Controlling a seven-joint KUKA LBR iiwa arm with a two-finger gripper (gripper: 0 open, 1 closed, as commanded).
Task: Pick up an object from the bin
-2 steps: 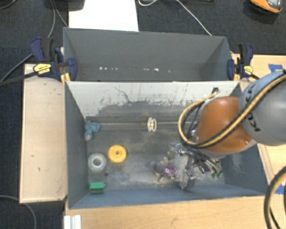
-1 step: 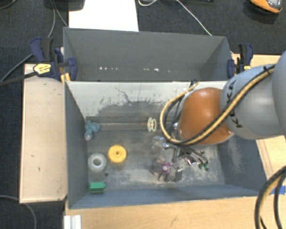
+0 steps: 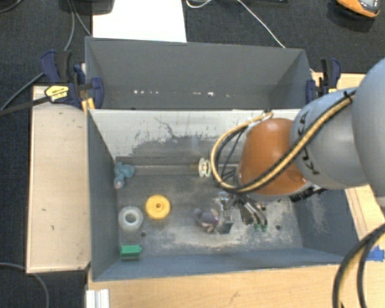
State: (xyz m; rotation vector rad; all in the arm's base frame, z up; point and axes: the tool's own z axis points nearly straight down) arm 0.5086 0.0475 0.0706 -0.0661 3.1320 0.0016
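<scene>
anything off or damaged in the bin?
Nothing stands out. Yellow disc, whitish roll and green block lie on the bin floor's left; the pincer sits low by a small dull object mid-floor. Only scuff marks on the slanted wall.

Pincer (image 3: 226, 214) sat low at the bin (image 3: 102, 191) floor, under the orange wrist cover (image 3: 269, 156). A small dark purplish thing (image 3: 208, 221) lay just view-left of it; couldn't tell if they touched. Further view-left was a yellow ring (image 3: 157, 206), then a clear roll (image 3: 130, 218). A green block (image 3: 130, 251) sat beyond those, nearer the front wall. A thin rod (image 3: 167, 167) and a blue-grey piece (image 3: 121, 173) lay behind the pincer, view-left.
</scene>
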